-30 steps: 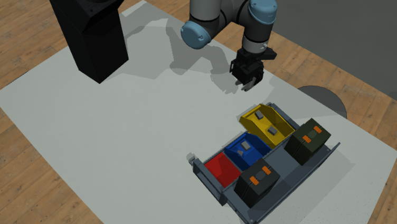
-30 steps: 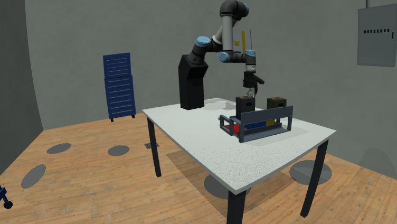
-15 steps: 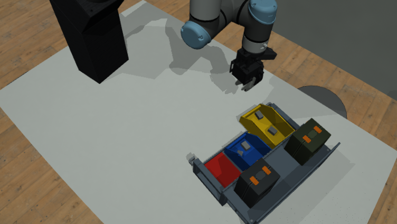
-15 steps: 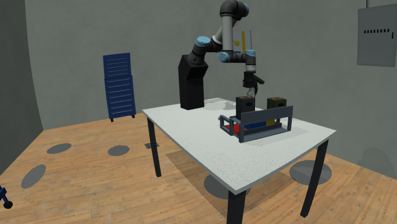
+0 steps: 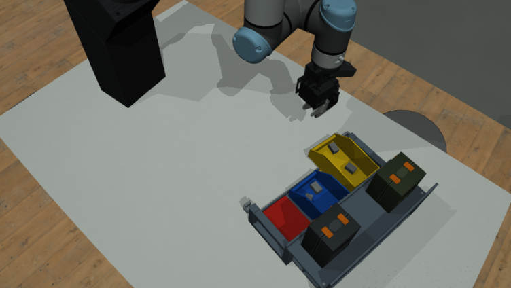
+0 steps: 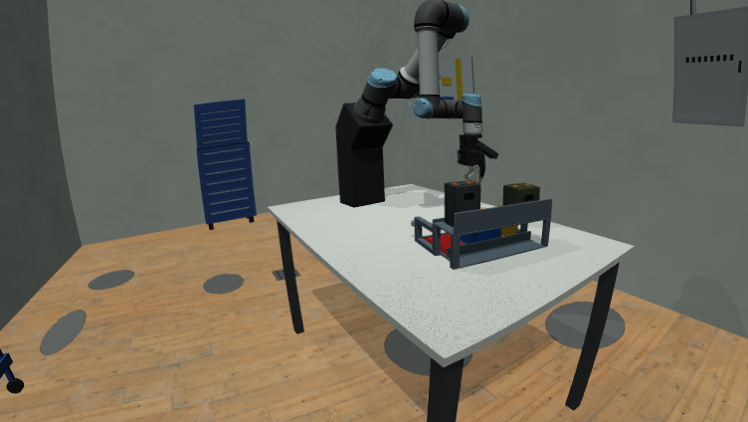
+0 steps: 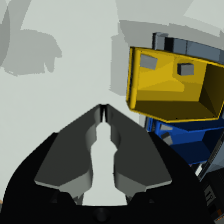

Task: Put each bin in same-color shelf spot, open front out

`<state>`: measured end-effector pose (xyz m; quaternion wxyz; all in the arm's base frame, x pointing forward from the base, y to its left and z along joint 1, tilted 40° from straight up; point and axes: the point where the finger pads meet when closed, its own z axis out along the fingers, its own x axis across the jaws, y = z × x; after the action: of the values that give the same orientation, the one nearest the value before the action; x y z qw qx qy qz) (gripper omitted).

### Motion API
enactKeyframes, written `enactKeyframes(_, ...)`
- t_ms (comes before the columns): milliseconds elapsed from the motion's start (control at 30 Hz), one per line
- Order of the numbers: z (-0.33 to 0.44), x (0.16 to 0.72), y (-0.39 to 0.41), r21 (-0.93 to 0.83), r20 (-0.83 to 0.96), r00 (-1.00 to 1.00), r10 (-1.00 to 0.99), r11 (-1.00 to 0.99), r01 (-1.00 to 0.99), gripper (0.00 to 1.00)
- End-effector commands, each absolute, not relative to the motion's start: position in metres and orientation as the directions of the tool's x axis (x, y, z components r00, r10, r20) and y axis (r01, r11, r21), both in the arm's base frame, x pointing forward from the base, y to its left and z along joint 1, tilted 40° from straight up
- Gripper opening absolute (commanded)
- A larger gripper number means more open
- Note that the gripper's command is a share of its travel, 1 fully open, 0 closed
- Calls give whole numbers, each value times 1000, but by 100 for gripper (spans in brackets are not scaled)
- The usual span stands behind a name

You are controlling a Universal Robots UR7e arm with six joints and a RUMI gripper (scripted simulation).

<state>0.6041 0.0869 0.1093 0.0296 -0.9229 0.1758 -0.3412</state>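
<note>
From here I have my black two-jaw gripper with grey metal fingers (image 5: pixel 318 110) (image 6: pixel 472 173) pointing down above the white table (image 5: pixel 160 171) (image 6: pixel 377 272) (image 7: pixel 65 100), the grey arm with light-blue joint caps (image 5: pixel 264 14) (image 6: pixel 428 63) bent over it. The fingertips are together, with nothing caught between them. The open yellow bin (image 5: pixel 343 161) (image 6: pixel 509 230) (image 7: pixel 165 90) carries two small grey blocks; the open blue bin (image 5: pixel 318 195) (image 6: pixel 484 235) (image 7: pixel 190 144) beside it also has two small grey parts inside. Both lie at the slate-grey metal shelf (image 5: pixel 270 234) (image 6: pixel 502 216) (image 7: pixel 200 48), the blue next to its flat red patch (image 5: pixel 287 218) (image 6: pixel 442 242). The yellow bin is nearer my gripper, apart from the fingers; the blue is farther off.

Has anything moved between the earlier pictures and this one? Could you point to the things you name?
Nothing visibly changed. The gripper (image 5: pixel 314 111) (image 6: pixel 473 175) (image 7: pixel 104 105) hangs in the same place above the table, and the yellow bin (image 5: pixel 327 157) (image 7: pixel 165 85), the blue bin (image 5: pixel 328 200) (image 7: pixel 192 145) and the two dark boxes with orange marks (image 5: pixel 334 239) (image 6: pixel 462 204) stayed where they were.
</note>
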Motion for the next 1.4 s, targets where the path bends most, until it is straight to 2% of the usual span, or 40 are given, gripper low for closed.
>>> enactKeyframes(0, 109, 605, 87, -175, 620, 705, -345, -936, -304, 0)
enactKeyframes(1367, 39, 663, 82, -175, 620, 705, -345, -936, -304, 0)
